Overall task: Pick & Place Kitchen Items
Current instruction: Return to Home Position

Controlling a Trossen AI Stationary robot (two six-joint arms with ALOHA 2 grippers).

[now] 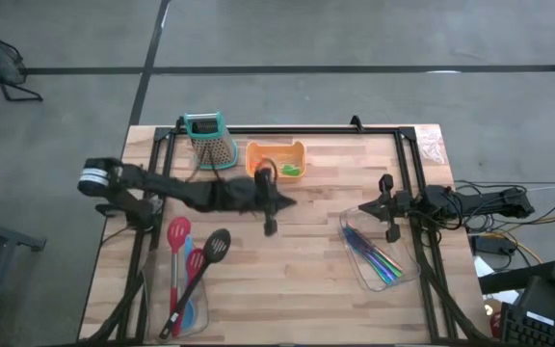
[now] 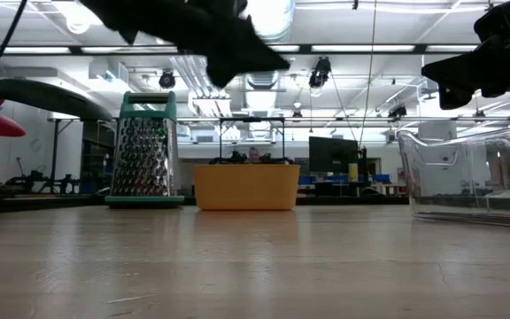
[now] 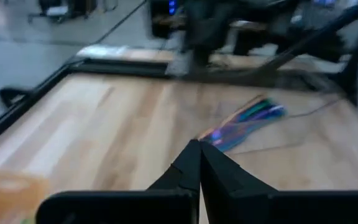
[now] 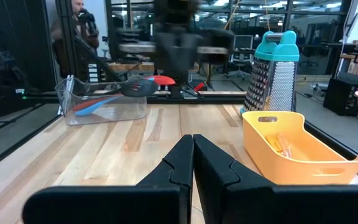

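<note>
Both the dark left gripper (image 1: 269, 226) and right gripper (image 1: 364, 208) are hovering with fingers together, the left one moving and the right one still, while red and black long-handled utensils (image 1: 189, 265) are filling a clear plastic bin (image 1: 203, 316).

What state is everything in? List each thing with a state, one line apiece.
Left gripper: shut, empty, raised over mid-table.
Right gripper: shut, empty, at the table's right.
Teal-topped metal box grater: upright.
Orange plastic tray: upright, holding small green and orange pieces.
Clear plastic bin by left arm: holding red, black and blue long-handled utensils, heads over its rim.
Clear plastic bin by right arm: holding blue-handled shiny cutlery, lying flat.
</note>
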